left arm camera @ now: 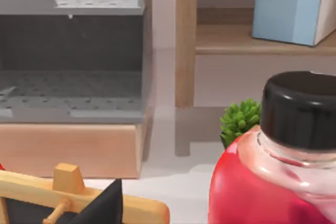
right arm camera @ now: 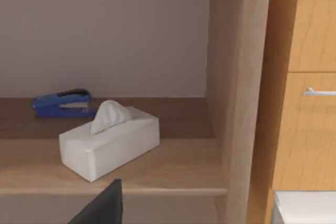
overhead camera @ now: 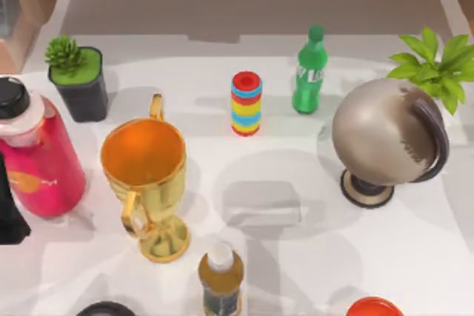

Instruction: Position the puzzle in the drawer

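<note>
Puzzle (left arm camera: 79,199): taken to be the pale wooden piece low in the left wrist view; identity not certain. It is a light wood bar with a rounded end, a square wooden block standing on its upper edge, a small wooden peg below the bar and a dark panel beneath it. It runs slightly tilted.

Position: on the table in front of a grey rack with perforated shelves on a wooden base, with the puzzle outside them. A red bottle (left arm camera: 273,182) with a black cap stands to one side, a green plant (left arm camera: 239,121) behind it.

Left fingers (left arm camera: 107,205): one dark tip overlaps the puzzle's bar, in front of it. Contact cannot be told, nor whether the fingers are released or clenched.

Top view: left arm (overhead camera: 9,212) at the table's left edge beside the red bottle.

Right fingers (right arm camera: 102,208): one dark tip, facing a shelf with a white tissue box (right arm camera: 110,142) and a blue stapler (right arm camera: 62,103); grip state cannot be told
</note>
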Controlling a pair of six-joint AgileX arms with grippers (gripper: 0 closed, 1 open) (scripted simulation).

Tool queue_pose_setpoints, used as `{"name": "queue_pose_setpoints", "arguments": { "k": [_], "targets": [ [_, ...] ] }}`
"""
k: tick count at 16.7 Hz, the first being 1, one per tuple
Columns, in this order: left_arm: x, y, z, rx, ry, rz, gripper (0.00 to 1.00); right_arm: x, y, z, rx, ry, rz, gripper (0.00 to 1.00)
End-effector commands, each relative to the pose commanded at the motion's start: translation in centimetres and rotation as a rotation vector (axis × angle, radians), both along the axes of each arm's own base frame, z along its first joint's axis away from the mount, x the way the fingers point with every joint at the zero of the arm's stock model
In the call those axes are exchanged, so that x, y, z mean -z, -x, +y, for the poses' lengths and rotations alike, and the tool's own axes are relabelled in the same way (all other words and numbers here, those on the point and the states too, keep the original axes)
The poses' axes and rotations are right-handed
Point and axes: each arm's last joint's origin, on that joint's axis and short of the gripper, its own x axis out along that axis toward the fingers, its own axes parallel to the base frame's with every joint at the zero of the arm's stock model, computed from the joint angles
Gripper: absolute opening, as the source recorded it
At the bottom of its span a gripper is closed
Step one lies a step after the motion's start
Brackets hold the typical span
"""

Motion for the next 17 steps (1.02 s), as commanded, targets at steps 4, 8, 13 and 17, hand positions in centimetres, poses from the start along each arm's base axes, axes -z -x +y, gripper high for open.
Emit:
{"name": "queue_pose_setpoints", "arguments": {
  "k": [4,8,13,17],
  "targets": [
    [0.0,0.0,0.0,0.000,0.000,0.000,1.00,-5.6,-7.8,4.6,0.003,0.006,0.025,1.00],
    [0.0,0.0,0.0,0.000,0.000,0.000,1.00,-7.7,-14.9,11.1,-0.003,0.013,0.028,1.00],
    [0.0,0.0,0.0,0.000,0.000,0.000,1.00,-7.2,-20.8,19.2,-0.007,0.011,0.008,1.00],
    [0.0,0.0,0.0,0.000,0.000,0.000,1.00,-6.5,-22.6,22.6,-0.002,0.002,-0.011,1.00]
  ]
}}
